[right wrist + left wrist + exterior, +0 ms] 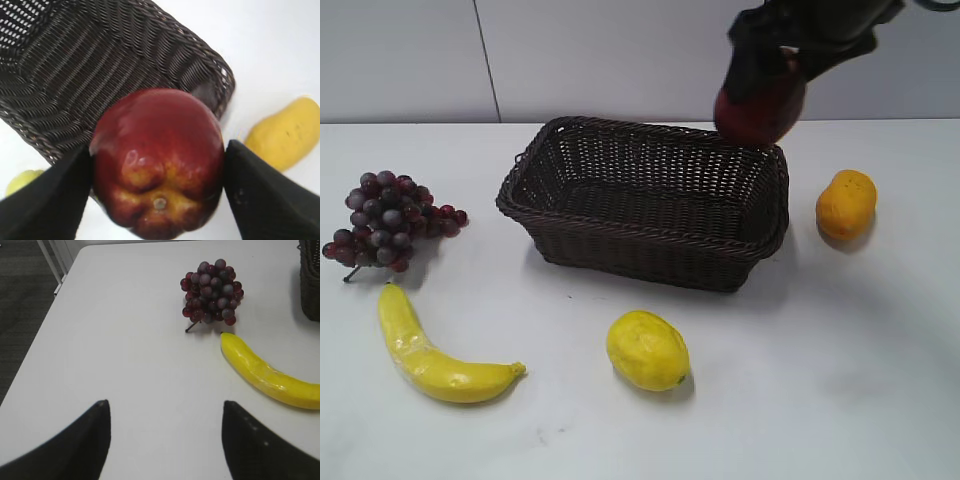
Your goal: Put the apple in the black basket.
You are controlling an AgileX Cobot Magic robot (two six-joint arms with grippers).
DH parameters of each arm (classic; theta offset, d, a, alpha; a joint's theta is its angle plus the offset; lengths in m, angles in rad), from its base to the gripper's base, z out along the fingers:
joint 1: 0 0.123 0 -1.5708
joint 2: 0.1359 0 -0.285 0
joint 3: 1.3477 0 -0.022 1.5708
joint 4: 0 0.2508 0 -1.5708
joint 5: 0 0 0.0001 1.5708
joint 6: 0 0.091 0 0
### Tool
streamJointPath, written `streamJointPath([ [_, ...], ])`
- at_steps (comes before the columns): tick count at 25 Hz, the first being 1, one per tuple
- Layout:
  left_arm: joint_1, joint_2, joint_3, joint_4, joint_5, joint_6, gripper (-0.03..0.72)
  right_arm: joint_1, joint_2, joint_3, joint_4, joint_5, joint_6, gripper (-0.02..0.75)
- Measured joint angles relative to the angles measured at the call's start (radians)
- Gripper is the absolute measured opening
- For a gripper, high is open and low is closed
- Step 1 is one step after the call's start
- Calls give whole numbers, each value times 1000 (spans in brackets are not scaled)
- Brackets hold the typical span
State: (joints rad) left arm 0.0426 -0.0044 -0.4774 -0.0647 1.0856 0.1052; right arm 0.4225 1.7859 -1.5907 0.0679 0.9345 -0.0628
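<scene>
Dark red apple [760, 108] is up in the air in your exterior view, clamped in the right gripper [767, 75] over the far right corner of the black basket [650, 245]. It hangs just above the braided rim, partly overlapping it from this angle; you can't tell from here whether it touches. Basket's long axis runs roughly left-right across the white table [820, 380]. On the table around it: grapes [388, 220] far left, banana [430, 350] in front of them, lemon [647, 350] in front of the basket, orange fruit [846, 204] to its right. All lie apart from the basket.

Left wrist view: left gripper [165, 440] has its two black fingers [75, 450] spread wide with nothing between them, only bare table [125, 365]. Grapes [212, 291] and banana [270, 375] lie ahead of it, the banana's tip almost at the grape stem. A sliver of basket [311, 280] shows at the right edge.

Right wrist view: right gripper [157, 190] pinches the apple [157, 160] on both sides, fingers [265, 200] pressed against the skin. Apple's blossom end, with the yellowish patch, points down and partly toward the camera, so its core axis runs at a slant to the view line and the stem end faces up and away. Basket [100, 75] interior and corner sit directly behind it. Orange fruit [285, 132] is to the right, lemon [20, 182] peeks out at lower left.
</scene>
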Motion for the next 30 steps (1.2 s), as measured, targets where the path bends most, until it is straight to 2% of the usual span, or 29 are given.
streamJointPath([
  [7,0,0,0,0,0,0,521,69,303,-187,0,1,-8,585],
  [14,0,0,0,0,0,0,521,80,481,-242,3,-2,-9,584],
  [17,0,0,0,0,0,0,521,81,486,-251,12,-6,-27,646],
  [24,0,0,0,0,0,0,521,81,465,-383,-9,103,-42,656],
  [30,0,0,0,0,0,0,521,81,287,-456,-60,220,-40,654],
])
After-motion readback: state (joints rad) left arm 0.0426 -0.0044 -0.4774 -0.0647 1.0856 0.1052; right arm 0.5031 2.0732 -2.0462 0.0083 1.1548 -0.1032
